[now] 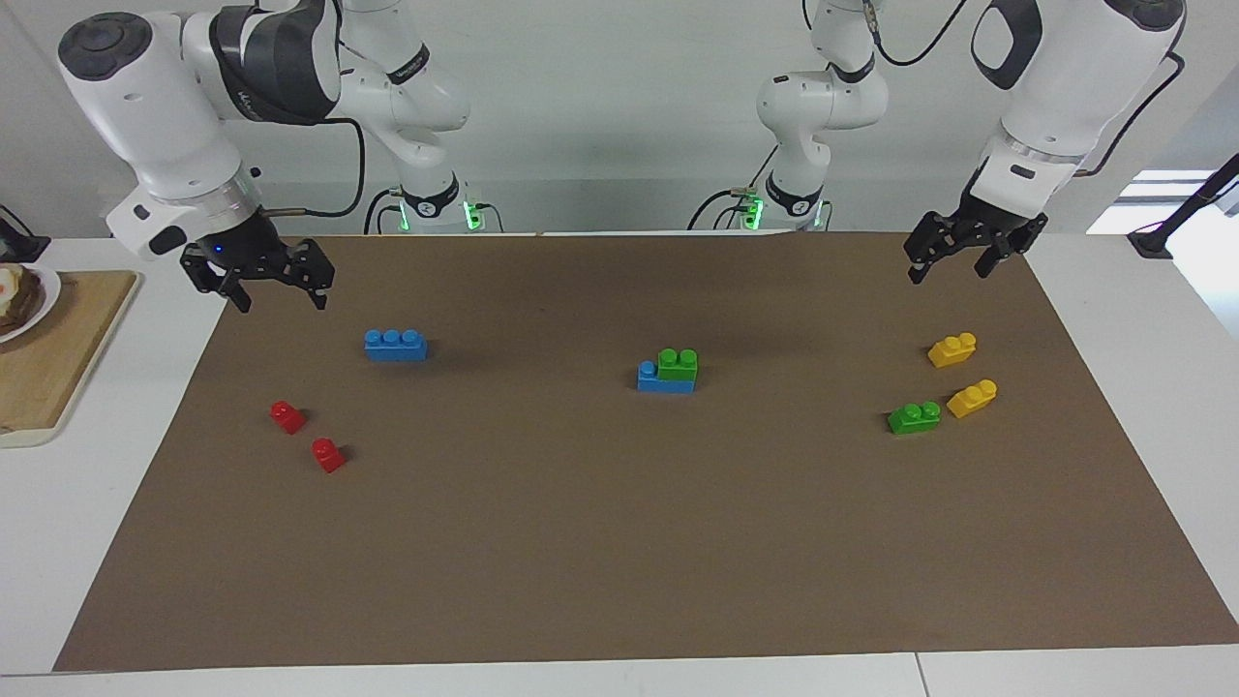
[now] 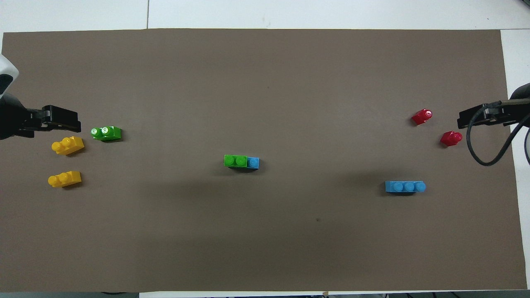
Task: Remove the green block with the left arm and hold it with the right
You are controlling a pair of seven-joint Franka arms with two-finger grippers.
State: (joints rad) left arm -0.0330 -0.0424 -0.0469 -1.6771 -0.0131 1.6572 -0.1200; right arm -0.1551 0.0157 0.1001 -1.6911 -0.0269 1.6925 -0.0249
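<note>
A green block (image 1: 678,363) with two studs sits pressed onto a blue brick (image 1: 650,379) at the middle of the mat; it also shows in the overhead view (image 2: 235,160). A second, loose green block (image 1: 914,417) lies toward the left arm's end, also in the overhead view (image 2: 106,133). My left gripper (image 1: 951,271) hangs open and empty over the mat's edge near the yellow bricks, seen from above too (image 2: 62,118). My right gripper (image 1: 281,302) hangs open and empty over the mat's other end (image 2: 476,118).
Two yellow bricks (image 1: 951,349) (image 1: 972,398) lie beside the loose green block. A blue three-stud brick (image 1: 395,345) and two red pieces (image 1: 287,416) (image 1: 328,454) lie toward the right arm's end. A wooden board (image 1: 48,358) with a plate stands off the mat there.
</note>
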